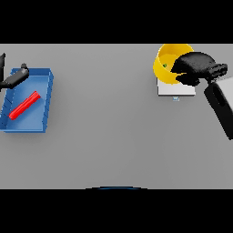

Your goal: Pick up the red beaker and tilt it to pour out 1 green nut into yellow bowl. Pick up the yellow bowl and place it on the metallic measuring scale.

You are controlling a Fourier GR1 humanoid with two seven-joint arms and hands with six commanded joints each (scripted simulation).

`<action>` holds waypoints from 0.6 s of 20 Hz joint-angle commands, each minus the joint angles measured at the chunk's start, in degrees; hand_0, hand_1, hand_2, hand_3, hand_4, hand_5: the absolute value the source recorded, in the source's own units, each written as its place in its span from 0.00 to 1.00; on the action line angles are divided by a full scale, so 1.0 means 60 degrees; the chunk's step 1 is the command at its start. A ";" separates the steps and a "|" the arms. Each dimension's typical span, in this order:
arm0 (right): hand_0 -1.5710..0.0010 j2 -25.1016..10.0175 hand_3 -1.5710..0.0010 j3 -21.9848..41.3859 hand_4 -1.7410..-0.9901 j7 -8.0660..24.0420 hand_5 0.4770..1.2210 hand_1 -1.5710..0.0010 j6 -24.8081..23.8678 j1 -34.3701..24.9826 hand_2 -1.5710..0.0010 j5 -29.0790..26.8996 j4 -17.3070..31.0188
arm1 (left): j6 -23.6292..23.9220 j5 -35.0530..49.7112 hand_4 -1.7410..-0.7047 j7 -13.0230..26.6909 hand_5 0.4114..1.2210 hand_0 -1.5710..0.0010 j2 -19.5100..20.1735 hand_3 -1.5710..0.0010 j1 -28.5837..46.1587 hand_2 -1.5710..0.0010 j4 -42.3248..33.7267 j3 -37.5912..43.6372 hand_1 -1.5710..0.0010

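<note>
At the left of the frame a blue tray (45, 102) with low walls holds the red beaker (25, 105), a long smooth tube lying on its side, slanted. Just above, the left hand (14, 78) shows at the tray's upper left corner; I cannot tell how its fingers stand. At the upper right, the right hand (193, 66) curls round the rim of the round yellow bowl (166, 66), tilted above the flat pale square scale (175, 88). A small green nut (164, 66) sits inside the bowl.
</note>
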 commanded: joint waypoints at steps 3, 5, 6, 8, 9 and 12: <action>0.00 0.0131 0.23 0.0008 0.03 -0.0151 1.00 0.00 -0.0475 -0.0234 0.00 0.0087 0.1005 | -0.0050 -0.0003 0.89 0.0058 0.44 1.00 0.0003 1.00 -0.0027 1.00 0.0031 -0.0017 1.00; 0.00 0.0291 0.20 0.0033 0.02 -0.0192 1.00 0.00 -0.0830 -0.0390 0.00 0.0200 0.1821 | -0.0059 0.0010 0.89 -0.0055 0.43 1.00 0.0033 1.00 0.0056 1.00 0.0074 0.0011 1.00; 0.00 0.0304 0.17 0.0054 0.02 -0.0314 1.00 0.00 -0.0924 -0.0457 0.00 0.0229 0.2113 | -0.0056 0.0012 0.89 -0.0095 0.43 1.00 0.0018 1.00 0.0093 1.00 0.0021 -0.0013 1.00; 0.00 0.0456 0.12 0.0064 0.02 -0.0373 1.00 0.00 -0.1312 -0.0576 0.00 0.0296 0.2667 | -0.0015 -0.0019 0.90 0.0016 0.42 1.00 -0.0013 1.00 0.0058 1.00 -0.0002 -0.0044 1.00; 0.00 0.0597 0.10 0.0119 0.02 -0.0410 1.00 0.00 -0.1484 -0.0591 0.00 0.0333 0.2898 | -0.0072 -0.0044 0.90 0.0058 0.42 1.00 -0.0033 1.00 -0.0021 1.00 0.0082 -0.0062 1.00; 0.00 0.0709 0.06 0.0149 0.02 -0.0652 1.00 0.03 -0.1777 -0.0603 0.00 0.0317 0.3471 | -0.0006 -0.0104 0.91 0.0032 0.40 1.00 -0.0014 1.00 0.0000 1.00 0.0020 -0.0082 1.00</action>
